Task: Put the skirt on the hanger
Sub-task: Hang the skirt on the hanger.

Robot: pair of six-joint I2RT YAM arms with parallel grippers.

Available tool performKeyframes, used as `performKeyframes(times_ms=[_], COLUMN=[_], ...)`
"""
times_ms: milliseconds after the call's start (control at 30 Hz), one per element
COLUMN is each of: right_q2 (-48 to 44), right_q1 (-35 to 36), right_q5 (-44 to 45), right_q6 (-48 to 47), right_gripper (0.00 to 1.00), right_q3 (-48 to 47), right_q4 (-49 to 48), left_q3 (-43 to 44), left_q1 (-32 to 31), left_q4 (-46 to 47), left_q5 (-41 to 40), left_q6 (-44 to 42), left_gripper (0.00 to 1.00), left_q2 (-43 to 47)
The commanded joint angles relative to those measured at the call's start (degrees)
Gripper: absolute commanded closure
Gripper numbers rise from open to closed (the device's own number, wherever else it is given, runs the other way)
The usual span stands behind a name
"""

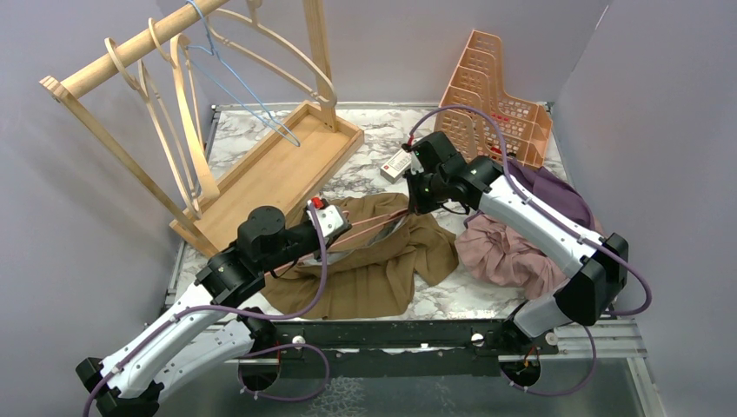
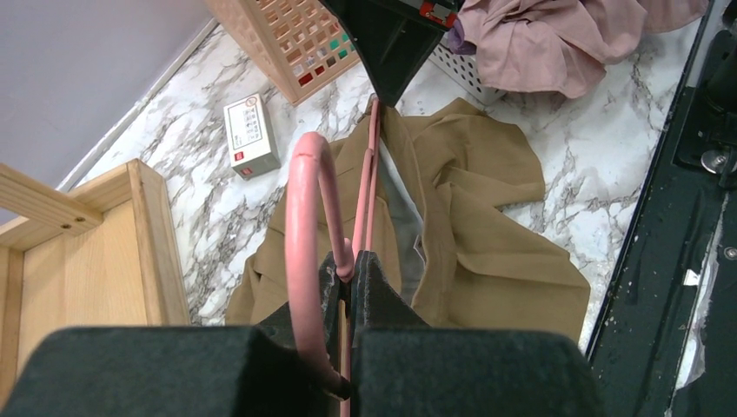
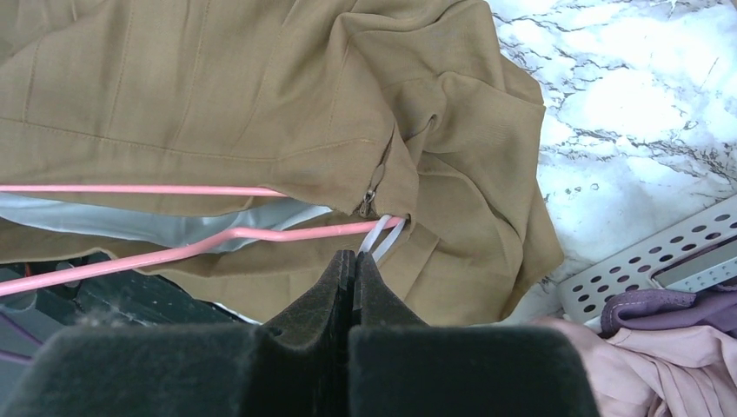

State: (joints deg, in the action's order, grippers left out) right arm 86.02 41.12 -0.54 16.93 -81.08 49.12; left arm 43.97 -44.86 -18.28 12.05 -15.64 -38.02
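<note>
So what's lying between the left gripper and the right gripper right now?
The pink hanger spans from the left gripper to the right gripper, running inside the open waist of the brown skirt; the left wrist view shows it best.

Box blocks marble gap between rack and basket.

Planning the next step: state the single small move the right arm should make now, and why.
Probably draw the white loop outward over the pink hanger tip: the right gripper pinches that loop, the left gripper holds the hanger's neck, and the tip sits inside the skirt waistband.
</note>
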Motion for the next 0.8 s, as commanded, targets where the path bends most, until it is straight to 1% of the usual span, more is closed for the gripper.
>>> performKeyframes(times_ms=[0, 167, 500, 600, 767], right_q2=[1.0, 1.9, 2.7, 2.8, 2.9], right_q1=[-0.5, -0.8, -1.3, -1.4, -1.4], right_q5=[1.9, 10.2, 10.9, 10.4, 9.7], right_q6=[1.1, 1.7, 1.4, 1.0, 1.1], right_gripper=[0.99, 0.99, 0.99, 0.99, 0.99], right_q3=[-0.8, -0.8, -1.7, -1.6, -2.7], right_q4=[-0.1, 2.2, 2.0, 1.6, 0.8], left_q3=[-0.4, -0.5, -0.6, -1.0, -2.1], left_q1=[0.0, 0.0, 0.0, 0.1, 0.0], left_q4=[3.2, 2.9, 3.2, 4.2, 5.9], left_q5=[-5.0, -9.1, -11.3, -10.2, -5.1], left_q6=[-0.6, -1.5, -1.8, -1.3, 0.1], left_gripper=[1.0, 1.0, 1.0, 1.0, 1.0], left_q2=[1.0, 1.8, 1.5, 1.6, 2.2])
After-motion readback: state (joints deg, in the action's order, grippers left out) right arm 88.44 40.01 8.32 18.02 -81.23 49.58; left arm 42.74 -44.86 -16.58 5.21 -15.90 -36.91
